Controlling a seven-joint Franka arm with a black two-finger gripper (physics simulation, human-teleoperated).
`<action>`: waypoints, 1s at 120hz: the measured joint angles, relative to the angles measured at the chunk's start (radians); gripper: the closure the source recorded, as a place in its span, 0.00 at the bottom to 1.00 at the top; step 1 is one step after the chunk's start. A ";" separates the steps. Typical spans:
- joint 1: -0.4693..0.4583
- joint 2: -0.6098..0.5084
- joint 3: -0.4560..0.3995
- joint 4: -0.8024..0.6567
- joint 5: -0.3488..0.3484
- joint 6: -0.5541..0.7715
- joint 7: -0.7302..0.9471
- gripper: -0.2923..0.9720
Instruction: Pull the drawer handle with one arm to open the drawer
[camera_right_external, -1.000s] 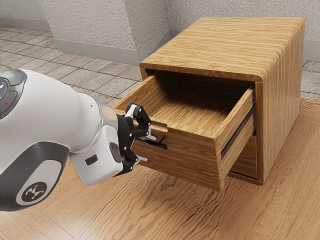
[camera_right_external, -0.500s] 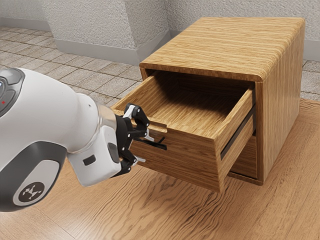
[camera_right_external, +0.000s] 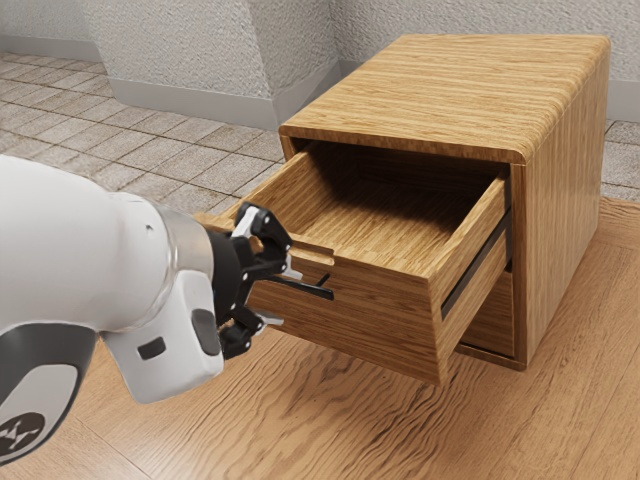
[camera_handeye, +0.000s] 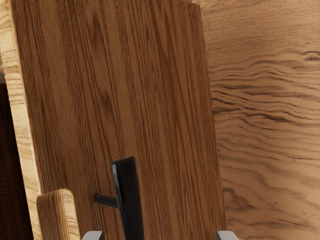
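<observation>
Backing off toward the exterior view's left, our hand (camera_right_external: 284, 296) now sits just shy of the handle (camera_right_external: 310, 289), fingers apart, gripping nothing. Drawer (camera_right_external: 385, 305) hasn't budged and hangs well out of the cabinet (camera_right_external: 450, 90), so it looks basically open to us.

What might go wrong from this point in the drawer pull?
1. The drawer hangs far out of the cabinet; pulling further might tip it or bring it off its rail.
2. The gripper looks open, spread wide around the handle rather than clamped on it, so the handle may slip free.
</observation>
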 joint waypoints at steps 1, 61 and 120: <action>0.000 -0.008 -0.005 0.002 -0.001 -0.001 0.000 0.58; 0.425 0.604 -0.270 1.076 0.127 -0.400 -0.133 0.30; 0.451 0.858 -0.265 1.215 0.249 -0.880 -0.825 0.26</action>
